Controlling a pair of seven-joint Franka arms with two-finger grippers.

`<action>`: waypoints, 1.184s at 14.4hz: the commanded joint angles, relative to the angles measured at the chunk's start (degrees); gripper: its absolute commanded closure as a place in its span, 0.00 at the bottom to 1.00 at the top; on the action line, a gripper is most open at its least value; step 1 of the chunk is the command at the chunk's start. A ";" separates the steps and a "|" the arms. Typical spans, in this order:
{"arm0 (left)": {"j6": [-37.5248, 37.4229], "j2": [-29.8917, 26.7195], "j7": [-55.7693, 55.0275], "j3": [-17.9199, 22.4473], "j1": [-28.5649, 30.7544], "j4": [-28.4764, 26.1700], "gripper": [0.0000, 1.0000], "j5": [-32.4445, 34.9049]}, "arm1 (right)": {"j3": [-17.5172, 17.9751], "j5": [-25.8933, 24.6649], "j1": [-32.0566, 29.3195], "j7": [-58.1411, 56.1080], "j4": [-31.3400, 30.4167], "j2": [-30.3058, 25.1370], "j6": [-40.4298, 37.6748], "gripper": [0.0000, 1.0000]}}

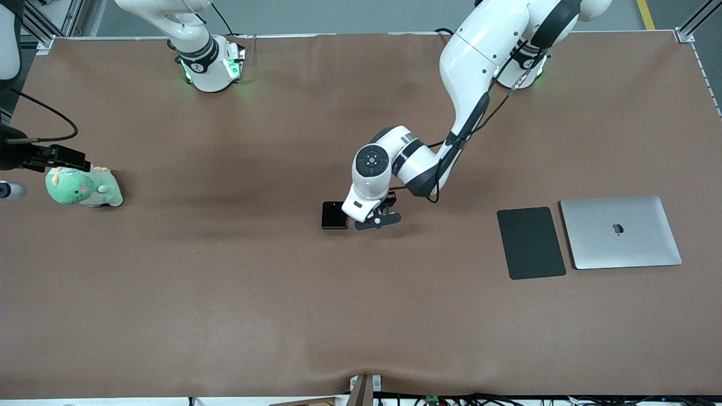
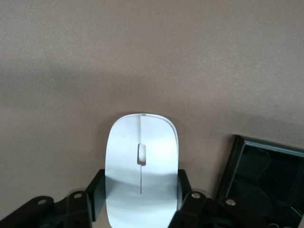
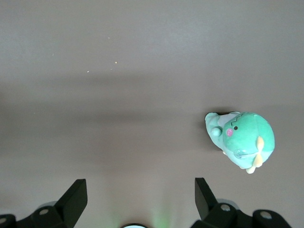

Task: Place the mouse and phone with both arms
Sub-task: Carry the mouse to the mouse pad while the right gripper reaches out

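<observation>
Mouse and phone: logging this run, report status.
Left gripper low at table centre, fingers either side of the mouse. Phone flat on the table beside it. Right gripper open, moving high above the table by green plush. Nothing blocking.

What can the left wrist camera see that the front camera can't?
Only the left wrist view shows the mouse, sitting between the left gripper's fingers; in the front view the arm hides it. Only the front view shows the green plush toy, dark pad, laptop and the right gripper, above the table by the toy. Both show the phone on the brown table, beside the left gripper.
</observation>
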 commanded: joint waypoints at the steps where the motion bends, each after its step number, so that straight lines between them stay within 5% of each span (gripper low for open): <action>1: -0.11 -1.43 0.18 0.72 0.91 0.72 0.59 1.22 | 0.05 0.07 1.91 1.09 0.70 1.32 -0.06 0.00; 9: -5.29 -9.16 8.33 0.11 11.27 -0.33 0.59 1.49 | 0.05 2.97 7.00 8.10 0.08 4.39 1.35 0.00; 17: -6.35 -15.76 31.26 -0.07 27.53 -8.15 0.58 0.78 | 0.05 5.26 15.36 15.60 -4.40 8.08 10.48 0.00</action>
